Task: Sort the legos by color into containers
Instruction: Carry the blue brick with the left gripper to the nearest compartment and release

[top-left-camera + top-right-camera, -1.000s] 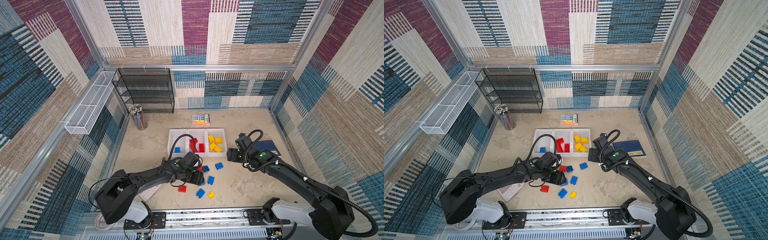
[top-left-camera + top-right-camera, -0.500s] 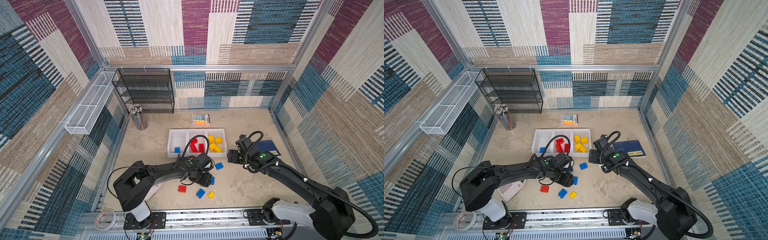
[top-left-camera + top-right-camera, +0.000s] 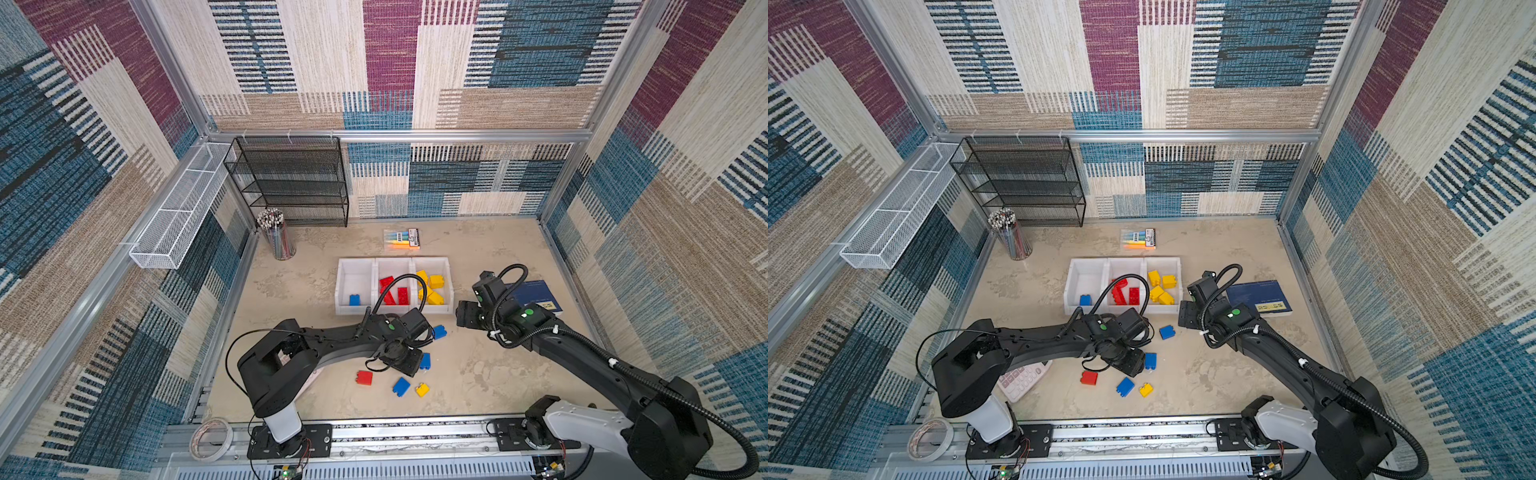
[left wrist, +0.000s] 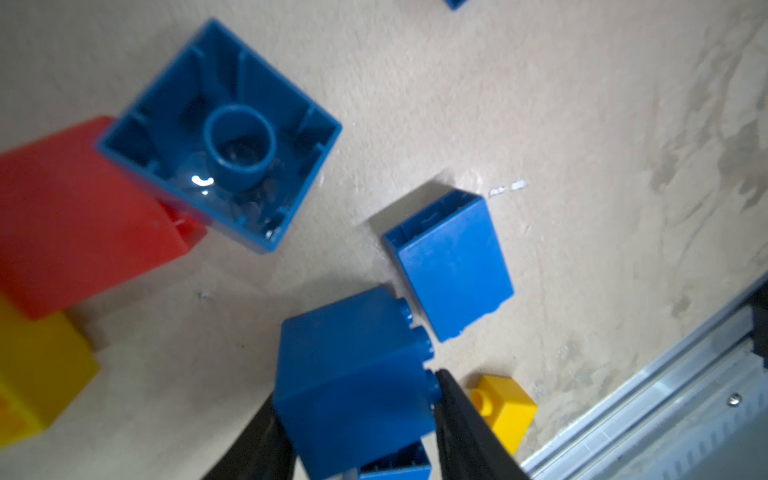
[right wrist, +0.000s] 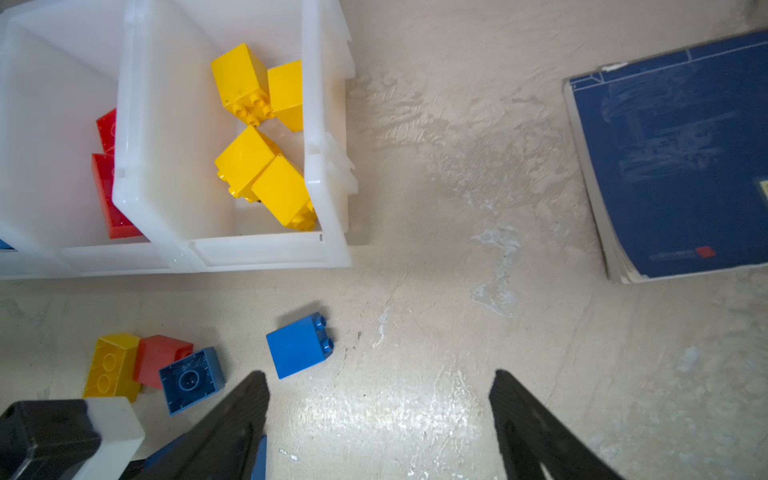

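Here, the left gripper (image 4: 354, 392) is closing on a blue lego (image 4: 349, 353). Other loose legos (image 3: 401, 386) lie at 6 o'clock of the white bins (image 3: 357, 262). The right gripper (image 5: 379, 409), jaws apart and empty, hangs above bare tabletop (image 5: 436, 291), between the bin edge and the blue book (image 5: 673, 166) at 3 o'clock.
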Robot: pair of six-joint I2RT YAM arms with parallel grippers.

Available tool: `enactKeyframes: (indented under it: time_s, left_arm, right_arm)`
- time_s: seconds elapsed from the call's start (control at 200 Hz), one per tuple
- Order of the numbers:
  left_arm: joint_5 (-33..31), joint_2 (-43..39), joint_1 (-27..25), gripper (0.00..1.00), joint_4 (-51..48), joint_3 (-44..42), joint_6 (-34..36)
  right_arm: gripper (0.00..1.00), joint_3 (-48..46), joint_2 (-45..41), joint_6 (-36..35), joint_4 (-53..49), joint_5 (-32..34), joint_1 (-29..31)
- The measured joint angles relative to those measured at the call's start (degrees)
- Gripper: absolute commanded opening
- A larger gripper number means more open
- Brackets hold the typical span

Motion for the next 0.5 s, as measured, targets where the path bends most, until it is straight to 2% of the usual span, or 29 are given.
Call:
enactKeyframes:
  time_s: [0.371, 0.501]
  left_arm:
    - [-1.4, -3.7, 0.3, 0.43, -0.8, 0.0, 0.2]
    - [-1.6, -7.5, 3.0, 0.43, -2.2, 0.4, 1.1]
  right_arm:
    - [0.86, -0.4, -0.7, 0.0, -0.1, 0.0, -0.1]
    - [0.86, -0.1, -0.8, 0.0, -0.5, 0.0, -0.1]
